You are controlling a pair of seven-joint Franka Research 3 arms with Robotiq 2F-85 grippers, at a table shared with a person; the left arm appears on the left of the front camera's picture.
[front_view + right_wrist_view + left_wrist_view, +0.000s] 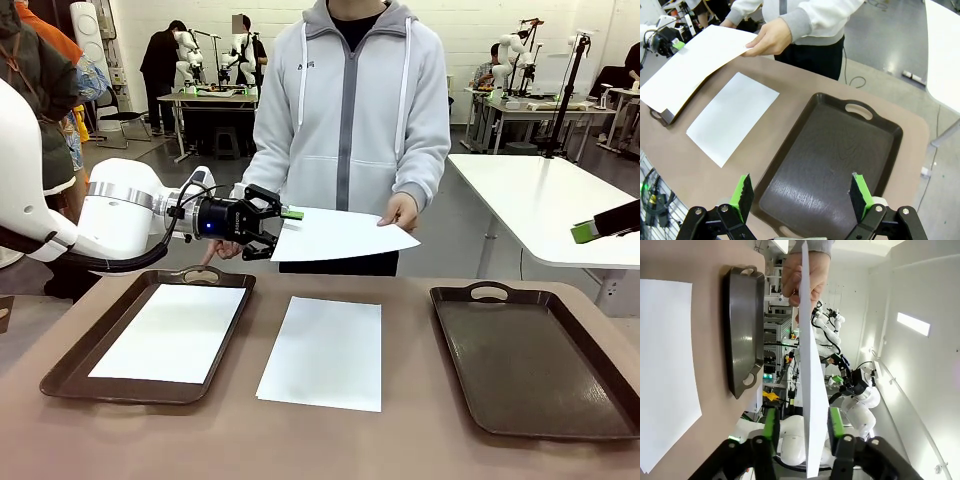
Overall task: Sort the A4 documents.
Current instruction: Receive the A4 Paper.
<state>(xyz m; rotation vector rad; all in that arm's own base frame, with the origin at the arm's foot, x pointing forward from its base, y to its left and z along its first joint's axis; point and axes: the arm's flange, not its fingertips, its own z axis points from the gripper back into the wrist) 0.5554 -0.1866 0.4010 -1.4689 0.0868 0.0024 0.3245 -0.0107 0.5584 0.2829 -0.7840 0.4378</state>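
A person's hand holds out a white A4 sheet above the table's far edge. My left gripper straddles that sheet's left edge. In the left wrist view the sheet stands edge-on between the green pads, with a gap on each side, so the left gripper is open. A second sheet lies in the left brown tray. A third sheet lies on the table's middle. My right gripper hangs open over the empty right tray.
The right tray has bare brown table around it. The person stands at the far side, behind the middle. A white table stands behind at the right.
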